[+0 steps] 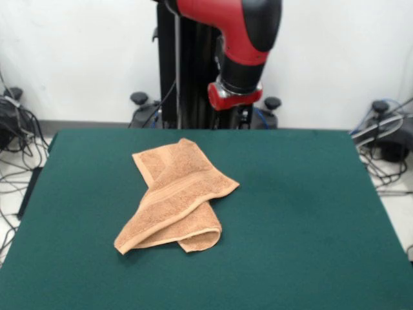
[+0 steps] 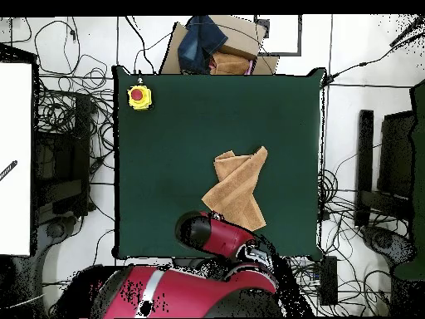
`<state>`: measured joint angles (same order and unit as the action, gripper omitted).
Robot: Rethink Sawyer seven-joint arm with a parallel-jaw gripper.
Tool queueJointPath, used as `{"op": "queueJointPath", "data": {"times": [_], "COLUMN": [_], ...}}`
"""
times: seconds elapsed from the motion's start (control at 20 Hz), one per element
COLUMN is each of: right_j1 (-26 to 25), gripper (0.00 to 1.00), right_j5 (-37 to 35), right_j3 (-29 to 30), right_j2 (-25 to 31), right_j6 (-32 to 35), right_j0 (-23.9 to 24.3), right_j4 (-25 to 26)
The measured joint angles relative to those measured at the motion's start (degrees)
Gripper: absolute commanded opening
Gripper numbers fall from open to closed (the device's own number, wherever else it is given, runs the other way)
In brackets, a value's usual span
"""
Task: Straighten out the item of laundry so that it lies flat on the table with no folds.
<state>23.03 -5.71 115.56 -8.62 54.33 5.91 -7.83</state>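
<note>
A crumpled, folded orange-tan terry towel (image 1: 175,197) lies mid-bench on dark green felt (image 1: 303,213). A yellow box with red button (image 2: 139,97) sits at eleven o'clock overhead. The end effector's state I cannot tell.

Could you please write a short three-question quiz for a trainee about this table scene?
1. True or false: the towel already lies flat on the table with no folds.
2. Multiple choice: in the overhead view, what stands near one corner of the table? A) a yellow box with a red button B) a blue cup C) a pair of scissors
3. Short answer: is the end effector touching the towel?

Key
1. False: it is folded over itself, with layers crossing.
2. A
3. No. It hangs at the table's edge, apart from the towel; its state I cannot tell.
</note>
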Motion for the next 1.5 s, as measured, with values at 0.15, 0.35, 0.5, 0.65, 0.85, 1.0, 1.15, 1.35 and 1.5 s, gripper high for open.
{"op": "queueJointPath", "data": {"times": [0.15, 0.35, 0.5, 0.65, 0.85, 1.0, 1.15, 1.35, 1.5], "right_j1": [-1.2, -4.3, -6.6, -9.5, -14.1, -15.9, -18.7, -19.9, -20.0], "gripper": [1.00, 1.00, 1.00, 1.00, 1.00, 1.00, 1.00, 1.00, 1.00], "right_j5": [0.0, 0.0, -0.1, -1.1, -3.0, -3.2, -3.2, -3.2, -3.2], "right_j3": [-1.2, -4.1, -6.2, -8.8, -13.1, -14.7, -16.8, -17.5, -17.5], "right_j2": [-1.1, -3.1, -3.3, -3.9, -5.1, -5.3, -5.7, -6.3, -6.8], "right_j6": [0.0, 0.0, 0.0, 0.0, 0.0, 0.0, 0.0, 0.0, 0.0], "right_j0": [-2.5, -6.5, -7.6, -8.7, -10.0, -10.2, -10.2, -10.4, -11.0], "right_j4": [0.0, 0.0, -0.2, -0.8, -1.9, -2.3, -2.6, -2.6, -2.6]}}
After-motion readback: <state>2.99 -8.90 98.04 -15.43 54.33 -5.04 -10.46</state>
